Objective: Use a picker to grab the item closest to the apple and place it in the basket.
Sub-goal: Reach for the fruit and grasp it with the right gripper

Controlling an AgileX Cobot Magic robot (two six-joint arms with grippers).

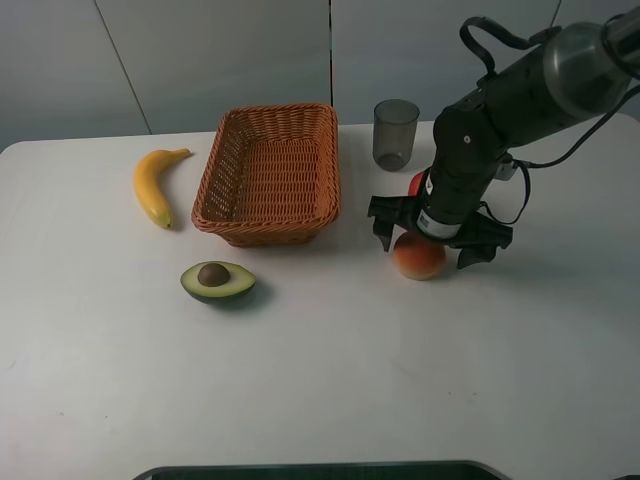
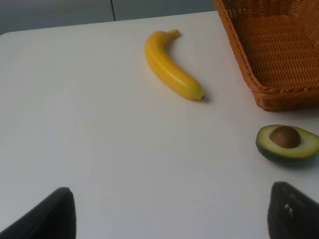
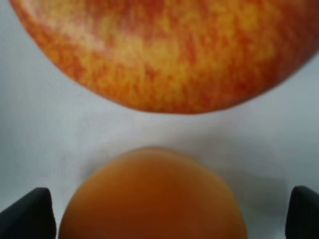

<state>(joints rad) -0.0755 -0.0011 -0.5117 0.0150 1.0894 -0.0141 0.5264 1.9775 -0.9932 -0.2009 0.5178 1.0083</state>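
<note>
A red and yellow apple fills the far part of the right wrist view; from the high camera only a red sliver of the apple shows behind the arm. Just in front of it lies an orange fruit, also seen close up as the orange fruit. My right gripper is open and low over this fruit, one dark fingertip on each side, not closed on it. The wicker basket stands to the left, with nothing inside. My left gripper is open above bare table.
A grey cup stands behind the apple, right of the basket. A halved avocado lies in front of the basket and a banana to its left. The left wrist view shows the banana, the avocado and a basket corner.
</note>
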